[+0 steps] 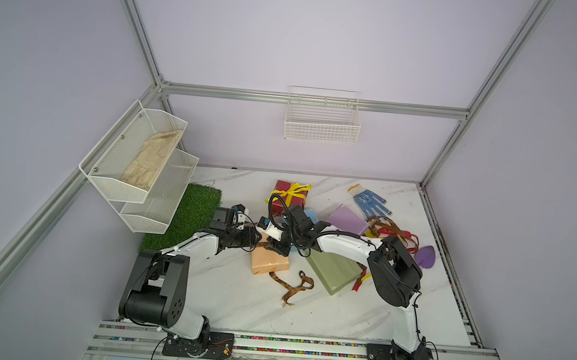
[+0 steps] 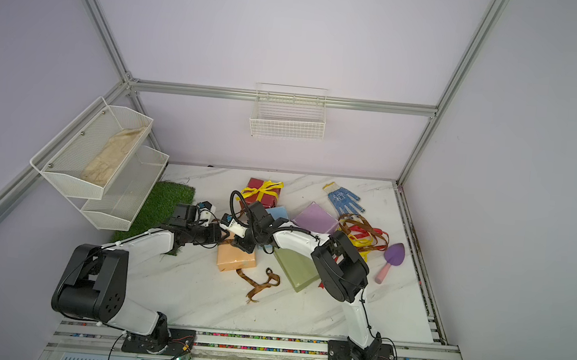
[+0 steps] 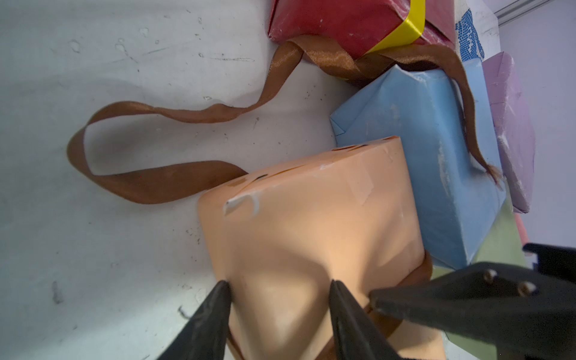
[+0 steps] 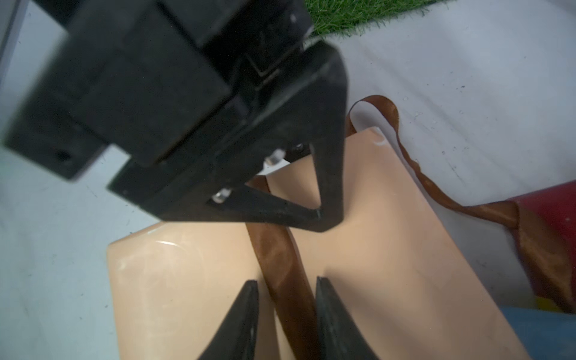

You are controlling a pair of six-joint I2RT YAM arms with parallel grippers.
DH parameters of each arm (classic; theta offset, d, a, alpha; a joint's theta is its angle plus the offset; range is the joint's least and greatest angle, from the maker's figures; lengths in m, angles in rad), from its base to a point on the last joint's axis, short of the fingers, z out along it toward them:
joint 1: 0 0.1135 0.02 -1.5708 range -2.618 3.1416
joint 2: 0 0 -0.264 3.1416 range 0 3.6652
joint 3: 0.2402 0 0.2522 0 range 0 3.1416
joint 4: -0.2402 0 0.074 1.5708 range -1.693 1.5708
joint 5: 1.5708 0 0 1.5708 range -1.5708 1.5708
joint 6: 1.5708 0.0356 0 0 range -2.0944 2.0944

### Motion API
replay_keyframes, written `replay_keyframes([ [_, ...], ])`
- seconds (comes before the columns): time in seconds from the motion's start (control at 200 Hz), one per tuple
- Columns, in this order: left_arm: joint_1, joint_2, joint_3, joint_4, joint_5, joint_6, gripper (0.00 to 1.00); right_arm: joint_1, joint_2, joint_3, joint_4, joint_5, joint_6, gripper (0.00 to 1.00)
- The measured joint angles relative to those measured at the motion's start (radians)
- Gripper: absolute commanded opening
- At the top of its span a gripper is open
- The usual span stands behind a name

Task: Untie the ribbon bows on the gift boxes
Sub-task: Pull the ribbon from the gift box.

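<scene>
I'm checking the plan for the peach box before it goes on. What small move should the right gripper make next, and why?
Probably close the right gripper on the brown ribbon. Its fingers straddle that band across the peach gift box with a sliver of paper showing beside it, so nothing seems pinched yet, and the left gripper clamps the box's end to brace a pull.

The marbled counter (image 1: 219, 299) bears a grass mat (image 1: 193, 215), peach gift box (image 1: 269, 263), four more boxes (image 1: 281, 186), brown ribbon (image 1: 294, 289), glove (image 1: 369, 199), trowel (image 2: 394, 254).

walls (image 1: 328, 31): pale lilac | frame (image 1: 315, 101): aluminium | tabletop (image 1: 233, 300): white marble | wire baskets (image 1: 321, 130): wall-hung | grass mat (image 1: 191, 211): green
</scene>
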Motion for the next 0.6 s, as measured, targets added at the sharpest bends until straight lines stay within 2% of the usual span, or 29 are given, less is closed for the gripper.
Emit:
replay_keyframes([
  [0.215, 0.003, 0.000, 0.000, 0.007, 0.004, -0.006, 0.52, 0.006, 0.000, 0.000, -0.001, -0.034, 0.035, 0.00],
  [0.595, 0.003, 0.000, 0.000, 0.014, 0.002, -0.001, 0.52, -0.006, -0.008, 0.018, -0.028, -0.083, 0.124, 0.00],
])
